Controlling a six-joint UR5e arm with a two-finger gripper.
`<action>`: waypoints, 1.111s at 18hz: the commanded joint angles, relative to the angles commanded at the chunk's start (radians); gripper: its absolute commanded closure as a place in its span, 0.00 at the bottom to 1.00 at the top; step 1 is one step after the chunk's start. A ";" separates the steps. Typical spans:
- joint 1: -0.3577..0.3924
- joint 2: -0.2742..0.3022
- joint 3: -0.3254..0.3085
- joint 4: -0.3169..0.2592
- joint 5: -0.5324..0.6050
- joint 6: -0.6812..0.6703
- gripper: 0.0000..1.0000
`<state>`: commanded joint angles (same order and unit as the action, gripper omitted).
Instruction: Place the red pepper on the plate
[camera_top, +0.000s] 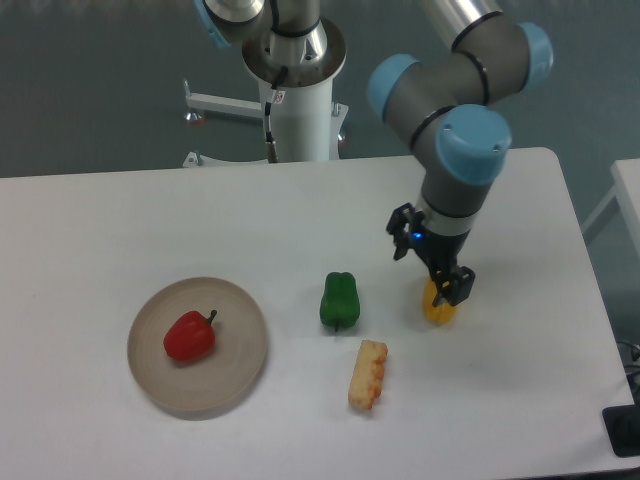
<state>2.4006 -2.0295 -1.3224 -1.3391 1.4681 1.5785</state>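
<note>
The red pepper (189, 336) lies on the left half of the round beige plate (228, 378), its dark stem pointing up and to the right. Nothing touches it. My gripper (432, 262) hangs far to the right of the plate, over the yellow pepper. Its two black fingers (461, 285) stand apart, so it is open, with nothing held between them.
A green pepper (339, 300) stands right of the plate. A yellow-orange corn piece (368, 373) lies in front of it. The yellow pepper (439, 309) is partly hidden under my gripper. The arm's base post (296, 90) rises at the back of the table.
</note>
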 joint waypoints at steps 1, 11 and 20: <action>0.006 0.002 0.002 -0.002 0.000 0.000 0.00; 0.035 0.006 -0.009 -0.035 0.120 0.175 0.00; 0.028 -0.002 -0.012 -0.029 0.113 0.153 0.00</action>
<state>2.4283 -2.0310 -1.3346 -1.3683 1.5815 1.7319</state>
